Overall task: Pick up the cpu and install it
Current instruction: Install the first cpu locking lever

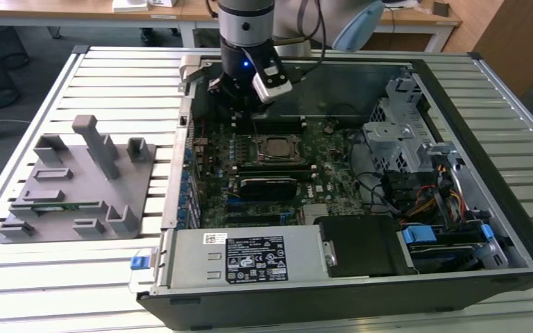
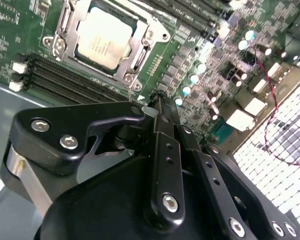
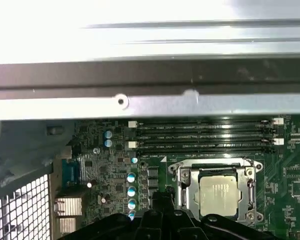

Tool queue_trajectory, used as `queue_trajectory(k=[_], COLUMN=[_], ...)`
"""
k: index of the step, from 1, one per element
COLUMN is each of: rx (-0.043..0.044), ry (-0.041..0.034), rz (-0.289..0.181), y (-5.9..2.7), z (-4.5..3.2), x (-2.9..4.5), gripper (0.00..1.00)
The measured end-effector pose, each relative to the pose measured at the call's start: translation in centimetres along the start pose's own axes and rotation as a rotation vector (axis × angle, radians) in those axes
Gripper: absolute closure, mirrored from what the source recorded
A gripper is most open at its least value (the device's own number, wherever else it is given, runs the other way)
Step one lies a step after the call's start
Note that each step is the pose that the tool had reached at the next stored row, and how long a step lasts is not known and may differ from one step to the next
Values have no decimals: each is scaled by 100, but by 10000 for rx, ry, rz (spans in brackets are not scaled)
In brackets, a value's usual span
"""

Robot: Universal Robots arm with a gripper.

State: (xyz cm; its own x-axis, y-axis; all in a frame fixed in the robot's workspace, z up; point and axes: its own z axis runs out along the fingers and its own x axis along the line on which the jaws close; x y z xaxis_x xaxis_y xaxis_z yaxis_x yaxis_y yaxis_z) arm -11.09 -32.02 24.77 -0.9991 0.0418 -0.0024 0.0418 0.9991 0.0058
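The cpu [image 1: 276, 148] is a silver-topped square chip lying flat in the silver socket frame [image 1: 276, 135] on the green motherboard inside the open computer case. Both wrist views show it seated in the frame: cpu [image 2: 104, 37], cpu [image 3: 219, 192]. My gripper [image 1: 248, 111] hangs over the board just behind the socket, toward the exterior view's left, above the memory slots [image 3: 205, 135]. Its black fingers come together at the tip, with nothing between them, in the second wrist view [image 2: 157, 101] and the first wrist view [image 3: 162, 194]. The tip is beside the socket, apart from the cpu.
A grey fixture plate [image 1: 72, 187] with upright posts lies on the slatted table at the exterior view's left, holding a green memory stick [image 1: 58, 206]. Inside the case are a power supply [image 1: 248, 257], a metal drive cage [image 1: 396, 132], cables [image 1: 415, 201] and the case wall [image 3: 150, 105].
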Motion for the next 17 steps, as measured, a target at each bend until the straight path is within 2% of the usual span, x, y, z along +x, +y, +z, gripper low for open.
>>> queue_trajectory(k=[10,17], rx=[0,-12], ry=[1,1], rz=[-29,-185], y=[136,155], z=[-34,-37], x=[11,-10], gripper=[89,89])
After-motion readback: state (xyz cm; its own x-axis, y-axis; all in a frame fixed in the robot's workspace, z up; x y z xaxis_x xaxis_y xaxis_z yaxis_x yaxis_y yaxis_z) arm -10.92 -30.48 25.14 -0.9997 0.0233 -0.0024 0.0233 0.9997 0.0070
